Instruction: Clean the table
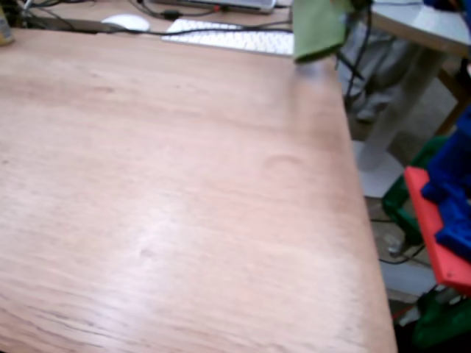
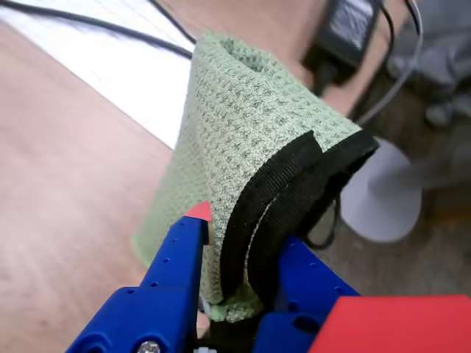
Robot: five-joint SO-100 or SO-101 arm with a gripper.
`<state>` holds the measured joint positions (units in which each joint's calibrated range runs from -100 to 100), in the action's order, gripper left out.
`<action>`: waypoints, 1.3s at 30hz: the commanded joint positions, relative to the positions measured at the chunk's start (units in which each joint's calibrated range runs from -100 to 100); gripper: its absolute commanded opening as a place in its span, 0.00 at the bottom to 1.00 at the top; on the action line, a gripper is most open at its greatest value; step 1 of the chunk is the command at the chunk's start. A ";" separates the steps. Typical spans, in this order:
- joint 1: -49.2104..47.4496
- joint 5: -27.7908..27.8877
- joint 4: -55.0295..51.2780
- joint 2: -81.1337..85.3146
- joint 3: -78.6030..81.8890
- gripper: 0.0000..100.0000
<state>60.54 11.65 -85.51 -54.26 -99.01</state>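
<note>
**Green cloth pinched by one folded edge, hanging over the bench's far corner**

Blue plastic fingers (image 2: 235,283) sat nearest the lens in the wrist view, drawn in tight on the black-hemmed fold of a green waffle-weave cloth (image 2: 243,125). The hem was doubled between them, and the rest of the cloth rose and draped away from the grip, unsupported. That looked like the first risk: the hold was on a narrow strip of binding, so drag against the wood could probably tug the cloth loose or let it bunch into a wad instead of lying flat.

Reddish-brown wood of the bench (image 1: 162,191) filled the fixed view from the near edge to the far one, bare and with no crumbs or spills that could be made out. The cloth (image 1: 318,28) hung at the far right corner, its lower edge seeming just above or barely brushing the surface; contact could not be confirmed.

Just beyond it, to the left, lay a white keyboard (image 1: 228,37) and a mouse (image 1: 126,22), with dark cables (image 2: 96,26) trailing across. A wide sweep there might snag a cable or shove the keyboard. At the right the bench ended close by, so a stroke in that direction could carry the cloth off over the rounded edge toward the grey-white round table (image 1: 419,22).
</note>
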 commanded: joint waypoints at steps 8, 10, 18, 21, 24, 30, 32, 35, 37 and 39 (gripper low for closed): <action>-66.81 0.20 -14.49 22.44 16.85 0.00; -76.79 -0.29 -14.49 26.39 25.34 0.00; -86.26 -2.25 14.49 55.54 95.19 0.01; -100.48 -2.83 20.81 66.44 115.76 0.00; -102.17 -2.93 20.81 71.15 122.46 0.01; -100.14 -2.93 20.81 71.93 127.09 0.01; -99.97 -3.27 20.81 72.01 131.24 0.01; -100.98 -4.84 20.81 72.01 132.75 0.01; -101.32 -4.74 20.89 71.67 132.75 0.01; -100.14 -4.25 20.89 71.15 132.75 0.01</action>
<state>-40.25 7.06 -64.22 15.87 33.63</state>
